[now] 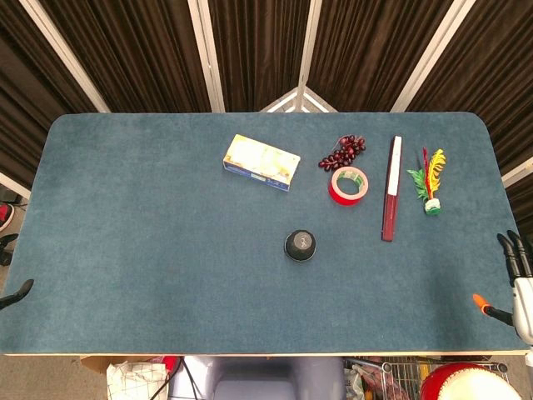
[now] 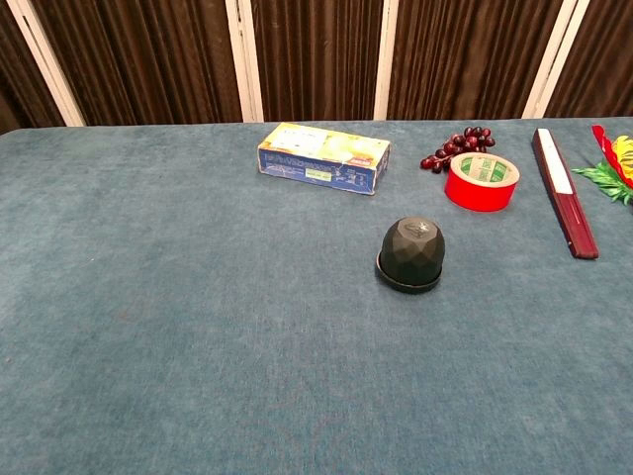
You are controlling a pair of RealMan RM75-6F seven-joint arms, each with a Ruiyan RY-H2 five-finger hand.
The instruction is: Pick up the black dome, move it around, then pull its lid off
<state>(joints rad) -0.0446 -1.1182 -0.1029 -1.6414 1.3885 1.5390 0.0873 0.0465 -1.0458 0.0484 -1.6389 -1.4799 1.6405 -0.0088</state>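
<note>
The black dome (image 1: 300, 245) stands upright on the blue table (image 1: 150, 250), a little right of centre; in the chest view the faceted dome (image 2: 412, 253) sits on its flat dark base ring. My right hand (image 1: 518, 283) hovers at the table's right edge, far from the dome, with its fingers apart and nothing in them. Only a dark tip of my left hand (image 1: 17, 293) shows at the left edge, too little to read its pose. Neither hand appears in the chest view.
Behind the dome lie a yellow and blue box (image 1: 261, 162), dark red grapes (image 1: 342, 152), a red tape roll (image 1: 348, 185), a long maroon and white stick (image 1: 391, 188) and a feathered shuttlecock (image 1: 429, 182). Dark curtains hang behind the table.
</note>
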